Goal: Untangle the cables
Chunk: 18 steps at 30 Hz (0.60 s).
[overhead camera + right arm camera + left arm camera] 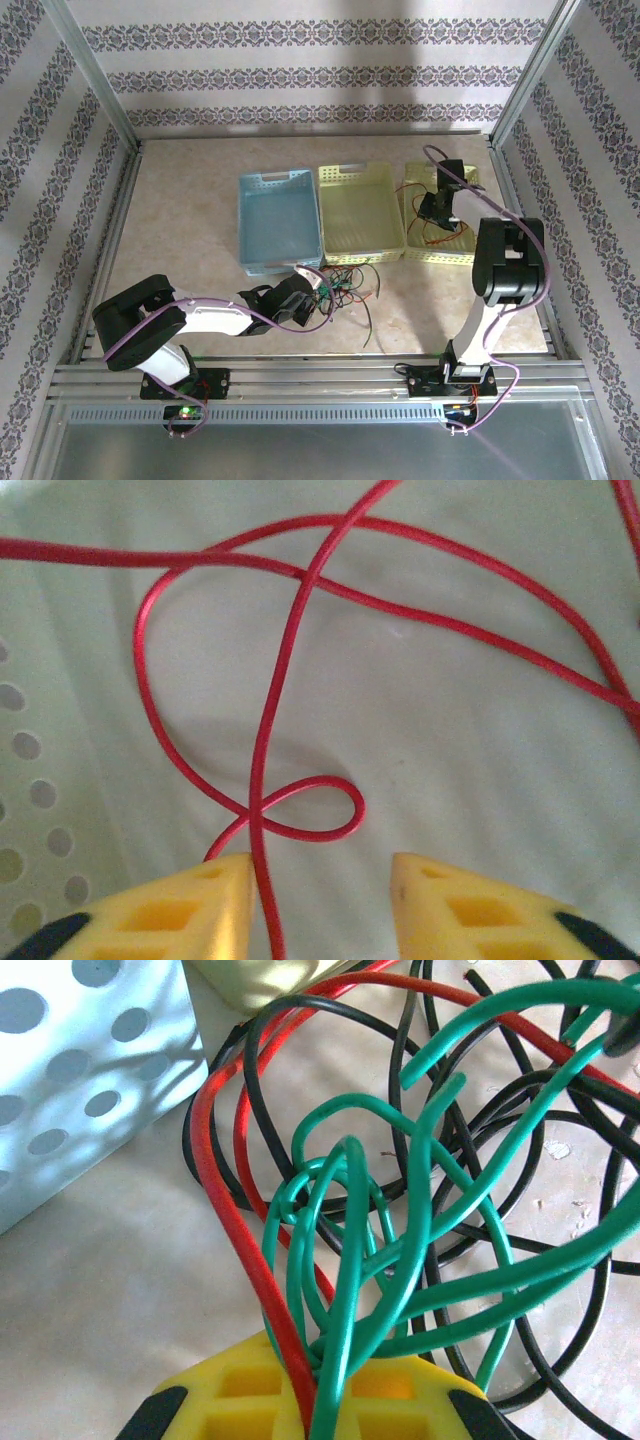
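The cables lie as a tangle [345, 282] on the table in front of the baskets. My left gripper [305, 300] sits at its left edge. In the left wrist view the left gripper [320, 1400] is shut on a red cable [215, 1190] and a green cable [430, 1210] together, and loops of black cable [310, 1002] weave behind them. My right gripper [440, 205] hangs over the rightmost yellow basket [470, 255]. Its fingers stand open in the right wrist view [320, 900], where a separate red cable [290, 650] lies looped on the basket floor and brushes the left finger [200, 910].
A blue basket [280, 220] and a middle yellow basket [360, 210] stand just behind the tangle. The blue basket's perforated wall [60, 1090] is close behind my left gripper. One black strand [368, 320] trails toward the near edge. Metal frame rails border the table.
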Each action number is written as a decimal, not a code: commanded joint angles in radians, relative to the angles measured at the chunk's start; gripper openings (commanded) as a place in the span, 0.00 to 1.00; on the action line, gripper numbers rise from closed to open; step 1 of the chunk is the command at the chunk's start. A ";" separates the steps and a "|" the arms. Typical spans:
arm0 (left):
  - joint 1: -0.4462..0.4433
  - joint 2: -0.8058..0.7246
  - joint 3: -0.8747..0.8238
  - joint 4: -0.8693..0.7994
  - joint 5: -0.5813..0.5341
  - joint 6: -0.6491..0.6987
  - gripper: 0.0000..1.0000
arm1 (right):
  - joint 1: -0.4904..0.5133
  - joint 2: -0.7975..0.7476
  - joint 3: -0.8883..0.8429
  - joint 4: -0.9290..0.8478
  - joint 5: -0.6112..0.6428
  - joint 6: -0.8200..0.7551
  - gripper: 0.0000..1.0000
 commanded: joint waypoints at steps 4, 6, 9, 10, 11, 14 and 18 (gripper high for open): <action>-0.022 0.046 -0.015 -0.124 0.013 0.020 0.00 | 0.000 -0.221 -0.072 0.069 0.004 0.063 0.47; -0.022 0.055 -0.013 -0.120 0.013 0.021 0.00 | 0.005 -0.245 -0.074 0.066 0.002 0.069 0.49; -0.024 0.060 -0.007 -0.120 0.013 0.026 0.00 | 0.012 -0.265 -0.079 0.079 -0.009 0.087 0.50; -0.024 0.060 -0.005 -0.121 0.011 0.028 0.00 | 0.015 -0.263 -0.076 0.089 -0.024 0.090 0.50; -0.023 0.059 -0.004 -0.122 0.008 0.027 0.00 | 0.019 -0.255 -0.068 0.101 -0.043 0.096 0.50; -0.025 0.057 -0.003 -0.124 0.007 0.029 0.00 | 0.040 -0.209 -0.023 0.114 -0.083 0.108 0.51; -0.028 0.057 -0.001 -0.136 0.003 0.028 0.00 | 0.078 -0.128 0.061 0.113 -0.093 0.117 0.51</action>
